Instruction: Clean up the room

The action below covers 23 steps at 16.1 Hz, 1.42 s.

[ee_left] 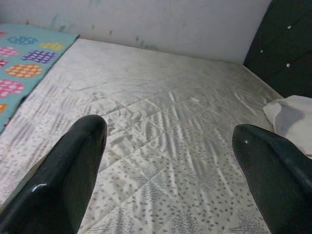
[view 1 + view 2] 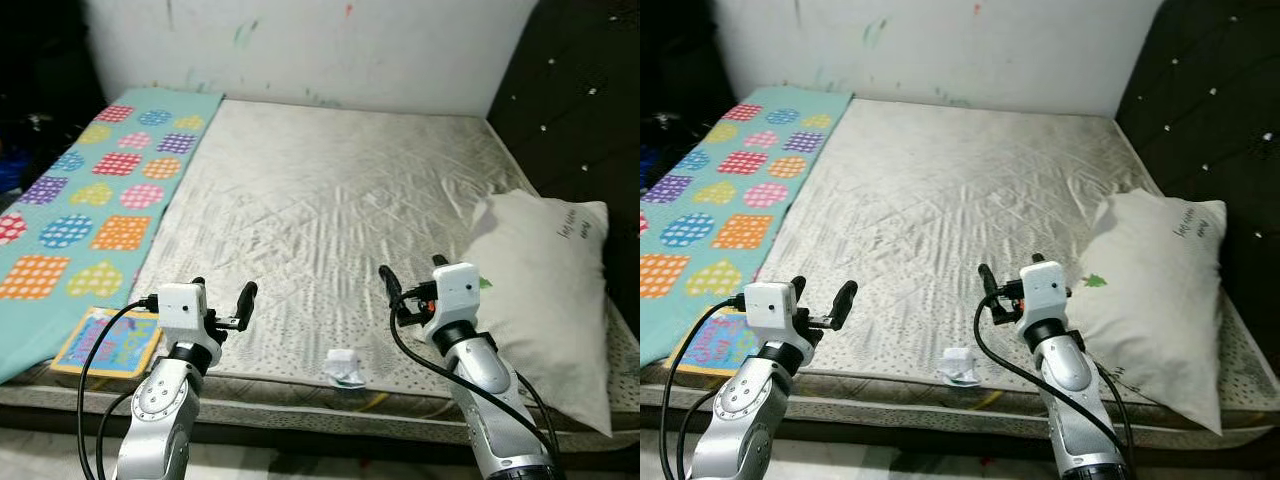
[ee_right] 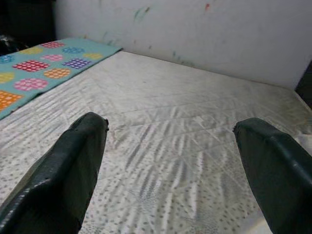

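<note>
Grey quilted mattress (image 2: 330,200) takes up pretty much the whole view, and honestly the cleanup looks barely started from where I'm standing. There's a small crumpled white scrap, tissue or wrapper, can't tell which (image 2: 345,367), sitting right at the near edge of the mattress, roughly between the two arms and not touched by either. A colourful picture book (image 2: 108,342) lies at the near left corner, partly on the teal blanket with the dotted hearts and circles (image 2: 90,190) that runs along the left edge. A white pillow (image 2: 545,290) is slumped against the dark headboard (image 2: 580,90) on the right edge, hanging a bit over the near side. The left gripper (image 2: 220,298) hovers over the near edge beside the book, fingers spread wide with nothing in them. The right gripper (image 2: 412,278) hangs just beside the pillow, also wide open and empty. So I'd say nothing's picked up yet: the scrap, the book and probably straightening that pillow are all left to do.
</note>
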Available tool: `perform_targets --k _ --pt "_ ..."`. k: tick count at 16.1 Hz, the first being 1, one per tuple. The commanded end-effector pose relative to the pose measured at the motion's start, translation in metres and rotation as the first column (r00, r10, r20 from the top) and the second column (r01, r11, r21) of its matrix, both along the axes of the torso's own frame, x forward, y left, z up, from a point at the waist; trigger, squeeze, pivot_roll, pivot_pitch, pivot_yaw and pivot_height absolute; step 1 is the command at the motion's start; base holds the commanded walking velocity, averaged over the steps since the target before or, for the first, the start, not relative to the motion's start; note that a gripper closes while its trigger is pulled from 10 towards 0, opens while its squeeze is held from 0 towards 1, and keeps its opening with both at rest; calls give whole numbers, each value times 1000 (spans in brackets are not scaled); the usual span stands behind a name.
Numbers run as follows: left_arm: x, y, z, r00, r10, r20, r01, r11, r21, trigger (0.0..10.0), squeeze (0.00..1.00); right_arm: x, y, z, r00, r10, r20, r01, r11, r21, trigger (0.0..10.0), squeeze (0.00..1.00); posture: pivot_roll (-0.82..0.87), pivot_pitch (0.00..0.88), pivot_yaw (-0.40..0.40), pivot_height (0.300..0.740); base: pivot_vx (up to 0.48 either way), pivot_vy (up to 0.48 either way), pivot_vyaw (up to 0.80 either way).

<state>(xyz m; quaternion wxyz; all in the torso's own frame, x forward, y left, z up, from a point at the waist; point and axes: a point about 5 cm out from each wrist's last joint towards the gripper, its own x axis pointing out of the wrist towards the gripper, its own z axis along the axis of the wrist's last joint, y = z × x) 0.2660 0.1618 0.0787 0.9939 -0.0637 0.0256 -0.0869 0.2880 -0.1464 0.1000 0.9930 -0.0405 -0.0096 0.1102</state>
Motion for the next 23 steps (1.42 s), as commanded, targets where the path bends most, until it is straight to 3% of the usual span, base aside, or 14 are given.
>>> perform_targets --k 1,17,23 --pt "2 -1 1 1000 -15 -1 15 1000 1 10000 0 1 -2 0 1000 -9 -4 9 1000 -2 10000 0 -120 0 -49 740 0 0 0" --pt "1 -7 -2 998 -55 -18 55 998 4 10000 0 4 -1 0 1000 1 -8 -1 1000 -4 10000 0 -115 0 -53 740 274 0 0" --pt "4 -1 -8 998 6 -67 -5 1000 12 10000 0 6 -2 -3 999 -17 -31 17 1000 18 10000 0 -115 0 -53 740 0 0 0"
